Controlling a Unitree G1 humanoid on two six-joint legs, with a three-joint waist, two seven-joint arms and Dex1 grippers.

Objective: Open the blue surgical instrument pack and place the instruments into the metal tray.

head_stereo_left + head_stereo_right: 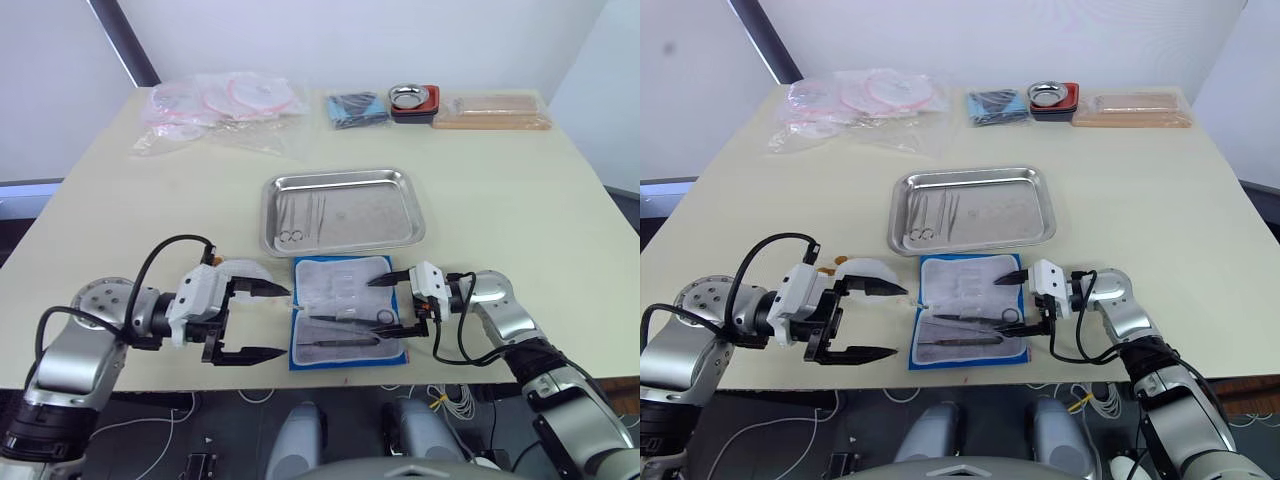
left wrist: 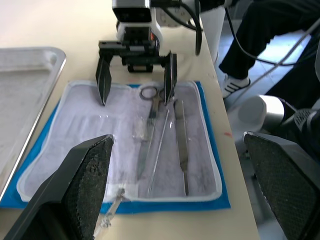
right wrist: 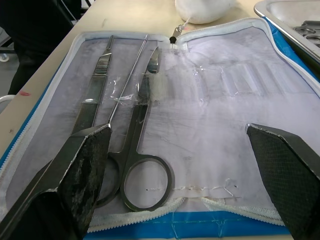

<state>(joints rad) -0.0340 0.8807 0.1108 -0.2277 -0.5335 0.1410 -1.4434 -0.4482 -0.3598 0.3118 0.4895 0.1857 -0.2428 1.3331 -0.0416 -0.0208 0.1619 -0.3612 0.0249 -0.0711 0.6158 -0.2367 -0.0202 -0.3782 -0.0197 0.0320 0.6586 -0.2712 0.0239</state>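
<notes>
In the left eye view, the blue surgical instrument pack (image 1: 345, 312) lies open and flat on the table (image 1: 520, 200), at the near edge, with its whitish lining facing up. Some instruments (image 1: 345, 330) are still in the near half of the pack: scissors with ring handles and straight thin tools lying across it. The metal tray (image 1: 342, 210) stands just behind the pack, on its far side, and a few silver instruments lie in the left part of the tray. The left gripper (image 1: 258, 322) is just beside the left edge of the pack, with its two black fingers wide apart and holding nothing. The right gripper (image 1: 392, 306) is over the right edge of the pack, its fingers also apart, and the ring handles of the scissors are between them; I cannot tell if a finger touches the scissors. At the far edge of the table there are clear plastic bags (image 1: 215, 110) on the left, then a smaller blue packet (image 1: 355, 108), a small steel bowl with a red base (image 1: 414, 100) and a tan flat package (image 1: 493, 110) on the right. The right eye view shows the same layout. In the left wrist view, the open pack is between the two grippers, and a person's dark trouser leg and white shoe (image 2: 232, 85) are beyond the table. In the right wrist view, the scissors (image 3: 140, 150) lie beside two straight tools inside the lining, with a corner of the tray behind.
</notes>
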